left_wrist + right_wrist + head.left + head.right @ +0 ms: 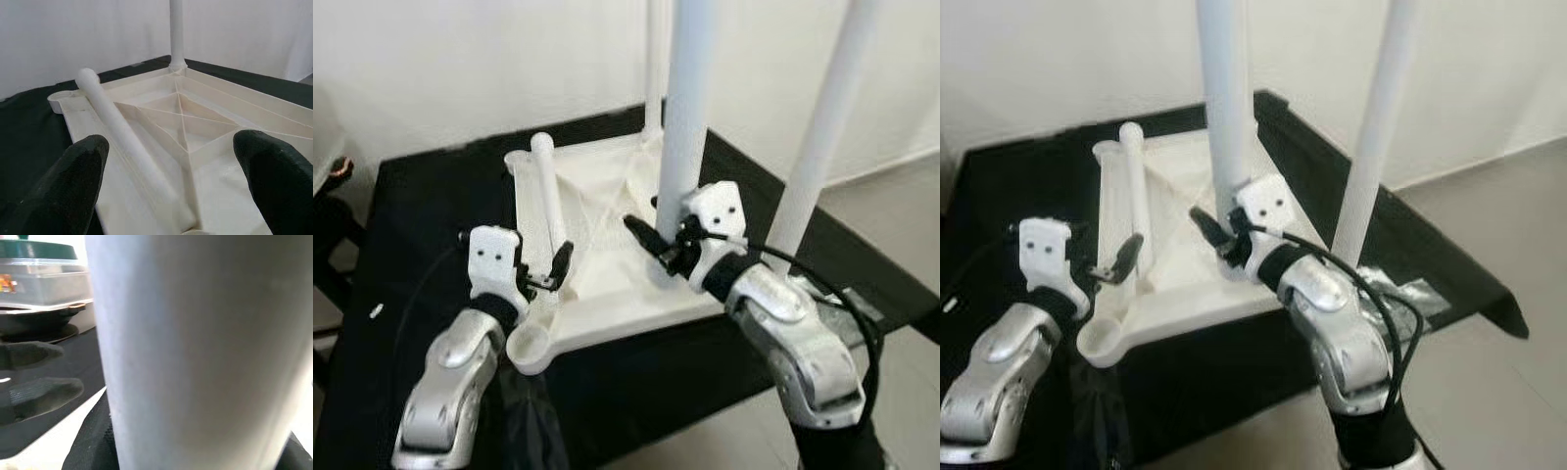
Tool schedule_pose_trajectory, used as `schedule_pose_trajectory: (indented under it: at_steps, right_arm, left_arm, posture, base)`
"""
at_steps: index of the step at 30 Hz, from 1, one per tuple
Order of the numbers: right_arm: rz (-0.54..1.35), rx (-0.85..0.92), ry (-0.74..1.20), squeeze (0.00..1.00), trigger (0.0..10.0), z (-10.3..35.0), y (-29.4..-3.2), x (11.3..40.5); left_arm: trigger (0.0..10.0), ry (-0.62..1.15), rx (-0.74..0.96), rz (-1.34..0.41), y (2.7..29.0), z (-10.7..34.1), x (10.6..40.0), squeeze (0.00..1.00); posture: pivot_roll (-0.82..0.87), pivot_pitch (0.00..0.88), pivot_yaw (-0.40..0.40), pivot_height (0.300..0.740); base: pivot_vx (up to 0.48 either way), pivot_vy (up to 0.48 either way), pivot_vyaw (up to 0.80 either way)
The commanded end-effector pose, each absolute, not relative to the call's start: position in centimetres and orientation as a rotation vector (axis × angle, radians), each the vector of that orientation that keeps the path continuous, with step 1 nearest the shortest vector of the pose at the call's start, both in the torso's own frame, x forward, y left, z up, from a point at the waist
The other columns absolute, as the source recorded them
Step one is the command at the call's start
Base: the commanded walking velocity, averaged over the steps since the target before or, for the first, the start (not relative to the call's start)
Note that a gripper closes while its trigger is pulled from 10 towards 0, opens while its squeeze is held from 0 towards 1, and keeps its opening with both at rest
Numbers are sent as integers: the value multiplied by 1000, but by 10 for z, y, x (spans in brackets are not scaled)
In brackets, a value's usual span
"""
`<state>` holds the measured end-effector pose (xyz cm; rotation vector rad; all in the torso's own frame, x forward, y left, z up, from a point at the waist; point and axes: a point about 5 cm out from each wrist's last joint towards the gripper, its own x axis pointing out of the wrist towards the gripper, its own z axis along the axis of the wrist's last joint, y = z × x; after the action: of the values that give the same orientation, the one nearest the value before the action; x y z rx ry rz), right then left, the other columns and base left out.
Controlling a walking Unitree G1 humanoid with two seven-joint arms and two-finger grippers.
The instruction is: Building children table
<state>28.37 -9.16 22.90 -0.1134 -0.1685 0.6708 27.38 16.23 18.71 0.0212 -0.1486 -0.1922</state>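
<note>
Lying upside down on a black cloth [411,196], the white tabletop [607,294] carries two upright legs, with a loose leg [548,196] resting across its underside. Right gripper [658,243] clamps a third upright leg [685,117]; left gripper [543,274], fingers apart, sits just beside the loose leg's near end.

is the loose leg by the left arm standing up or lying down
Lying down: the loose leg rests flat across the upturned tabletop, while the other legs stand upright.

A black-draped table [421,196] carries the upturned white tabletop [607,294].
</note>
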Motion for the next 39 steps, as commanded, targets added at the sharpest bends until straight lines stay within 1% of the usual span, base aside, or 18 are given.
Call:
schedule_pose_trajectory:
  at_steps: [1, 8, 11, 14, 15, 18, 19, 21, 22, 25, 26, 27, 28, 29, 30, 34, 36, 39]
  right_arm:
    - [730, -102, -186, 0, 10000, 231, -83, 278]
    - [788, -116, -171, 0, 10000, 228, -83, 273]
    - [824, -123, -162, 0, 10000, 227, -85, 271]
    - [892, -138, -163, 0, 10000, 228, -95, 267]
    - [892, -138, -163, 0, 10000, 228, -95, 267]
    - [959, -148, -157, 0, 10000, 230, -116, 266]
    - [959, -148, -157, 0, 10000, 230, -116, 266]
    - [1065, -137, -151, 0, 10000, 232, -126, 259]
    - [1065, -137, -151, 0, 10000, 232, -126, 259]
    - [1161, -141, -139, 0, 10000, 235, -149, 253]
    - [1161, -141, -139, 0, 10000, 235, -149, 253]
    - [1172, -164, -124, 0, 10000, 234, -157, 255]
    - [1172, -164, -124, 0, 10000, 234, -157, 255]
    - [1170, -193, -98, 0, 10000, 235, -170, 263]
    - [1170, -198, -93, 0, 10000, 236, -174, 266]
    - [1187, -208, -85, 0, 10000, 236, -176, 269]
    - [1219, -357, -12, 0, 10000, 226, -181, 278]
    - [1234, -392, -3, 0, 10000, 226, -181, 282]
  left_arm:
    - [10000, -130, 47, -179, 169, 183, 274, 0]
    - [10000, -135, 60, -215, 165, 183, 271, 0]
    - [10000, -135, 48, -246, 162, 183, 270, 0]
    - [10000, -114, 71, -353, 152, 177, 263, 0]
    - [10000, -114, 71, -353, 152, 177, 263, 0]
    - [10000, -81, 154, -406, 148, 162, 253, 0]
    - [10000, -81, 154, -406, 148, 162, 253, 0]
    - [10000, -72, 184, -422, 149, 155, 247, 0]
    - [10000, -72, 184, -422, 149, 155, 247, 0]
    - [10000, -56, 181, -426, 148, 149, 238, 0]
    - [10000, -56, 181, -426, 148, 149, 238, 0]
    - [10000, -58, 171, -436, 146, 148, 235, 0]
    - [10000, -58, 171, -436, 146, 148, 235, 0]
    - [10000, -62, 145, -466, 141, 148, 226, 0]
    - [10000, -66, 136, -478, 139, 148, 222, 0]
    - [10000, -70, 130, -492, 136, 149, 219, 0]
    - [10000, -94, 105, -533, 130, 152, 212, 0]
    - [10000, -111, 93, -555, 128, 155, 208, 0]
  posture:
    - [-10, 58, 13, 740]
    - [-9, 62, 20, 740]
    - [-10, 65, 22, 740]
    - [-10, 74, 23, 740]
    - [-10, 74, 23, 740]
    - [-13, 96, 27, 740]
    - [-13, 96, 27, 740]
    - [-13, 111, 27, 740]
    - [-13, 111, 27, 740]
    - [-10, 155, 23, 740]
    - [-10, 155, 23, 740]
    - [-10, 160, 22, 740]
    - [-10, 160, 22, 740]
    - [-10, 197, 22, 740]
    - [-10, 197, 22, 740]
    - [-5, 213, 22, 740]
    - [11, 263, 32, 740]
    - [19, 280, 37, 740]
  base:
    - [0, 480, 0]
    - [0, 480, 0]
    - [0, 0, 0]
    - [0, 0, 0]
    - [0, 0, 0]
    - [0, 0, 0]
    - [0, 0, 0]
    - [0, 0, 0]
    - [0, 0, 0]
    - [0, 0, 0]
    - [0, 0, 0]
    - [0, 0, 0]
    - [0, 0, 0]
    - [0, 0, 0]
    - [0, 0, 0]
    - [0, 0, 0]
    - [0, 0, 0]
    - [0, 0, 0]
